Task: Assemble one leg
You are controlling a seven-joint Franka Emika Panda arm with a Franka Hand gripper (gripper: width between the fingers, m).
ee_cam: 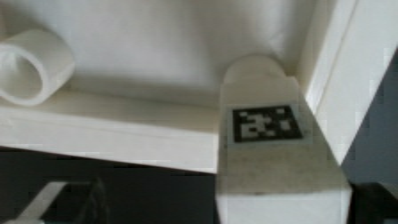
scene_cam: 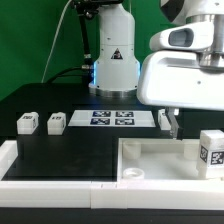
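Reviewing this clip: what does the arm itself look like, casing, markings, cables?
The arm has smooth, rounded white casing with a grey band near the top. Its base is white, bears a black triangular mark, and glows blue at the foot. Dark cables trail behind it. The gripper fingers look dark.

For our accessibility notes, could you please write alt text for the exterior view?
A white robot gripper hangs over a large flat white tabletop, where one small white tagged cuboid leg stands. Three similar legs and a flat white marker board lie on the black table.
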